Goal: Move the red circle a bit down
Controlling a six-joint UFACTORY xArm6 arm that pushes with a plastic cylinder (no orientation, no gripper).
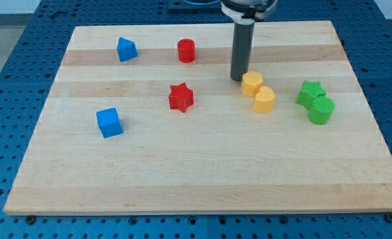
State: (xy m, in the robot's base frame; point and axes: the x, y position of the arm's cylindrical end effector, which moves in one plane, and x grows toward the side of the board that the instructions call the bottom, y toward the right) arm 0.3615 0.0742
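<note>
So at this point my tip (237, 79) was parked right up against the upper-left side of the yellow hexagon-ish block (251, 83), nowhere near the thing it was meant to push. The red circle (186, 50) sat up toward the view's top, well to the left of the rod, with the red star (180, 97) straight below it. That's the main risk I saw: shove the cylinder down too far and it runs into the star. Also, pulling away carelessly could nudge the yellow block into the yellow heart (264, 99) touching it. No claw here to be open or shut, just a plain dark rod, so a round piece could easily roll off to one side of it. Blocks looked like smooth matte plastic, chunky little shapes; the board (182, 179) was pale wood with a visible grain. Blue pieces (127, 49) (109, 123) sat off left, and the green star (310, 91) and green cylinder (321, 110) huddled right, I think touching, hard to tell.
</note>
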